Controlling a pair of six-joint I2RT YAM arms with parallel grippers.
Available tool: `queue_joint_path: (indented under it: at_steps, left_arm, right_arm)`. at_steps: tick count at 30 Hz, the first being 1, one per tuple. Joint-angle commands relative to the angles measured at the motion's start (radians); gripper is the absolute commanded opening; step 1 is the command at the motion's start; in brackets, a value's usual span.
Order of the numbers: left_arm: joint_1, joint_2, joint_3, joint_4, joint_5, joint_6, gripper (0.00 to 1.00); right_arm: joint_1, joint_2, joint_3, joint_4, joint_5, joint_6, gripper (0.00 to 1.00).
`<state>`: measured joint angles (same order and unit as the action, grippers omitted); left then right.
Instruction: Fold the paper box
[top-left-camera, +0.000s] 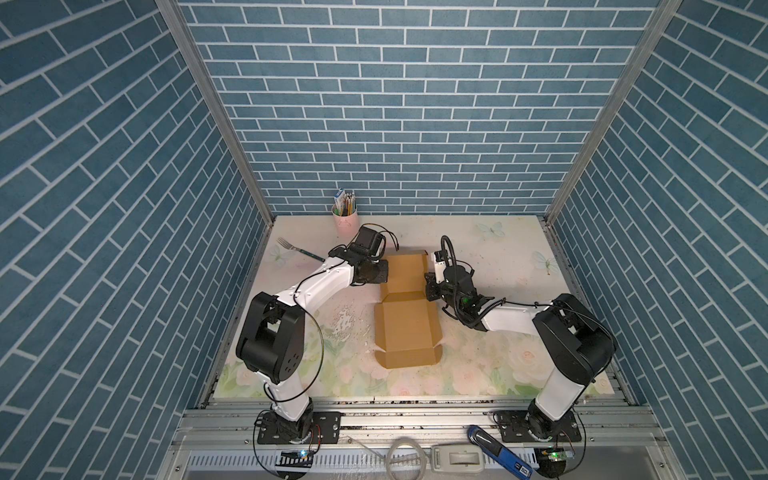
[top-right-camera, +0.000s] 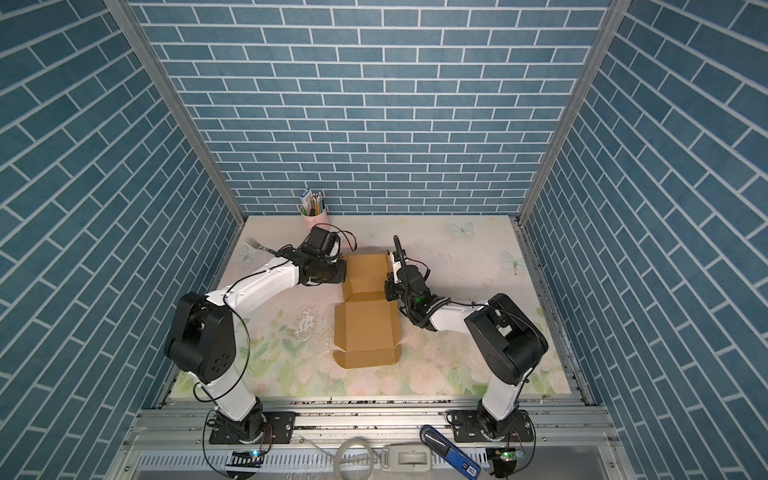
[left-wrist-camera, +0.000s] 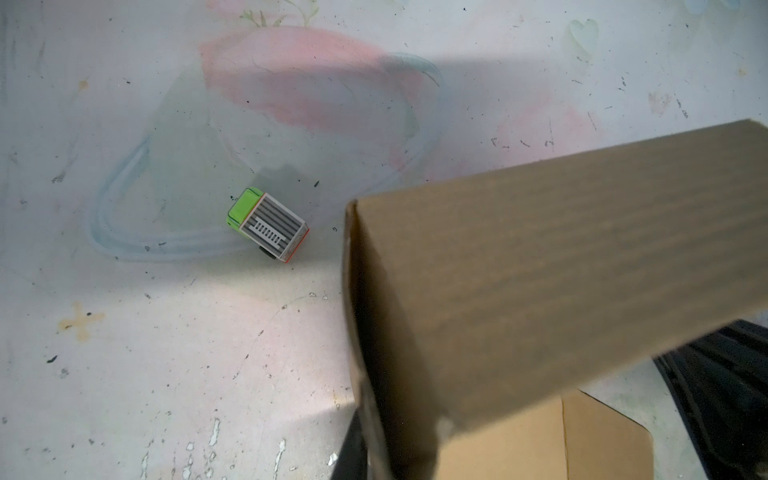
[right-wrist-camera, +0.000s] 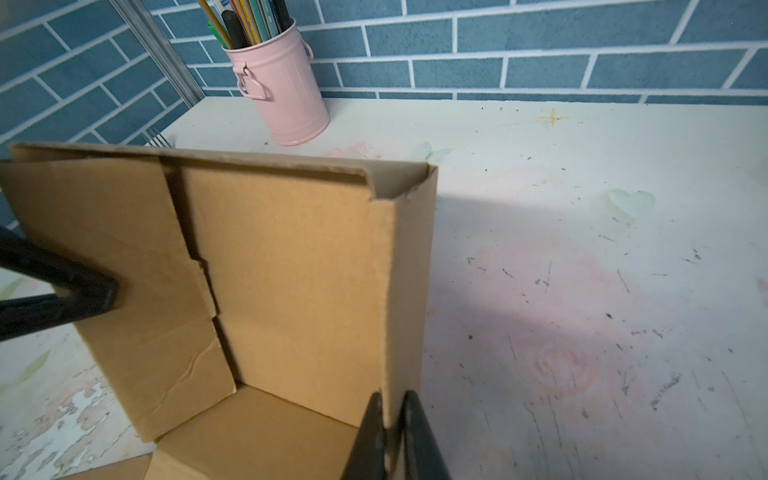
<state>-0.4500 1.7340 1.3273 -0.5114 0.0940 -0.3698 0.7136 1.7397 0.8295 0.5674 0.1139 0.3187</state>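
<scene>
1. My left gripper (top-left-camera: 383, 273) is closed tight, pinching the raised left wall of the paper box (top-left-camera: 405, 328).
2. My right gripper (right-wrist-camera: 390, 409) is clamped on the raised right wall.
3. The box sits mid-table (top-left-camera: 498, 257), its near half lying open.

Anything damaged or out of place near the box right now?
The paper box has a cracked crease across its inner flap in the right wrist view. Left of it, the table covering is flaking. A fork lies far left.
</scene>
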Motion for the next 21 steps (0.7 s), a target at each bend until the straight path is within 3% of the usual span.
queue_joint_path:
  at_steps: [1, 9, 16, 21]
  left_arm:
    - [0.003, -0.008, 0.018, 0.001, -0.011, 0.000, 0.11]
    - [0.004, -0.019, -0.009, 0.024, -0.045, 0.001, 0.15]
    - [0.003, -0.048, -0.024, 0.020, -0.093, -0.005, 0.34]
    - [-0.007, -0.048, -0.016, 0.004, -0.119, -0.010, 0.38]
  right_arm:
    - [0.006, 0.015, 0.030, 0.031, 0.021, 0.033, 0.07]
    - [0.013, 0.011, 0.028, 0.047, 0.023, 0.035, 0.00]
    - [0.027, -0.013, 0.021, 0.046, 0.049, 0.003, 0.00]
    - [0.045, -0.032, 0.011, 0.054, 0.076, -0.020, 0.00]
